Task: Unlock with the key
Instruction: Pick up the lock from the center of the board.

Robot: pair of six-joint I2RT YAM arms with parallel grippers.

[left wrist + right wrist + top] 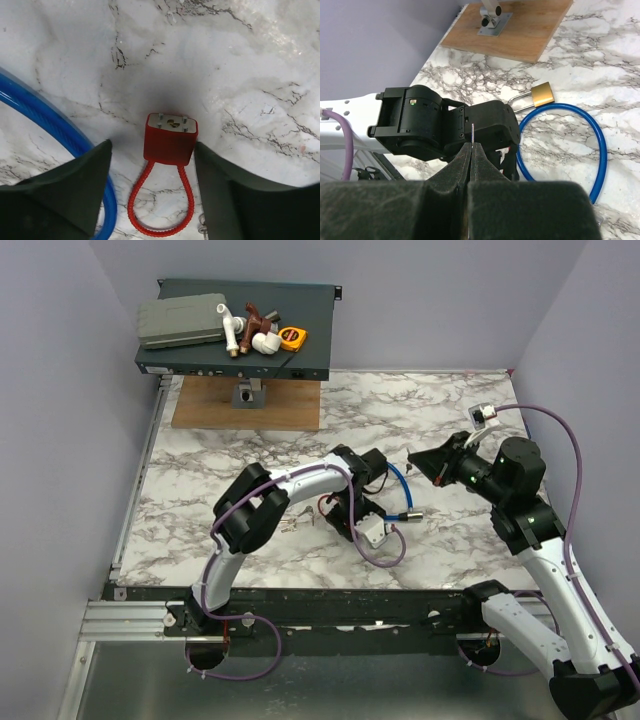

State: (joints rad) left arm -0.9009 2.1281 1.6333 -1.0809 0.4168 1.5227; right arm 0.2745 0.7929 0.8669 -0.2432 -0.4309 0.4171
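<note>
Marble table (450,540). The left arm (420,122) reaches across the middle, and its black wrist housing stands right in front of the right gripper (471,145), blocking sight of the table behind it.

Left gripper (152,146) is released, fingers spread low over a red lock body (169,142). One finger is well clear of it, the other just beside it; contact cannot be told. The lock body lies flat with its pale keyhole face pointing away from the wrist and its red cord loop (131,202) trailing back between the fingers.

Blue cable (47,117) curves past just beside the left finger. Brass padlock (543,93) lies at the far side of the cable's loop. Wooden board (520,30) sits beyond, well apart.

Right gripper is clenched on the key (471,132), held above the table. Only a thin metal sliver shows, edge-on. Its long axis runs across the fingers and its tip points to the back of the table.
</note>
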